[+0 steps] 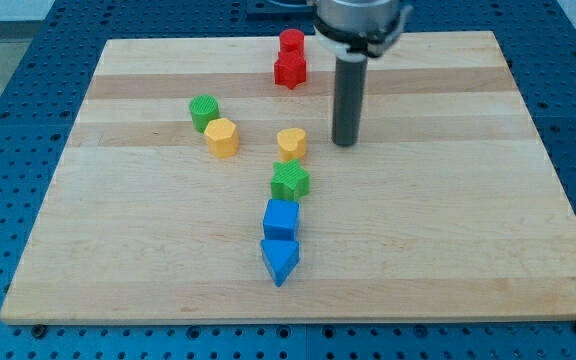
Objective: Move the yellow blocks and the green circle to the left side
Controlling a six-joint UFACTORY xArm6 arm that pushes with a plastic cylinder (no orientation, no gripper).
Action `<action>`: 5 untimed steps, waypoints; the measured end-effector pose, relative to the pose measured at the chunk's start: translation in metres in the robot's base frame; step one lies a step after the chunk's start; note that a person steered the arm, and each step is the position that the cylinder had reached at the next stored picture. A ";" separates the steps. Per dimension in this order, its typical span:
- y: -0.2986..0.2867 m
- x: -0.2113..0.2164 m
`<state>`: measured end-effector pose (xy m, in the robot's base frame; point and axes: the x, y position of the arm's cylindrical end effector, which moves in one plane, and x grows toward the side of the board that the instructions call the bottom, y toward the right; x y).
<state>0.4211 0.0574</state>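
Board (448,260) of pale wood fills the camera view, lying on a blue perforated surface (8,120) that shows around its edges. My rod comes down from the view's top, and my tip (344,143) rests on the wood with nothing against it; it has no jaws and holds nothing. Just to the view's left of my tip, with a small gap between, sits the yellow heart-shaped block (291,143). Directly below that one, close to it, is the green star-shaped block (290,182), then the blue cube (281,218) touching or nearly touching it, then the blue triangular block (279,260) at the bottom of this column. Farther to the view's left, the yellow hexagonal block (222,136) sits touching the green circle (204,112), which lies up and to its left. Both are well apart from my tip, left of the board's middle. At the view's top, left of my rod, two red blocks stand together: the red round block (290,42) behind and the red star-shaped block (289,70) in front
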 end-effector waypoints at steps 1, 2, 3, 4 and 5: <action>-0.006 0.029; -0.018 0.018; -0.047 -0.013; -0.091 -0.020; -0.107 -0.020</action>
<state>0.4010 -0.0493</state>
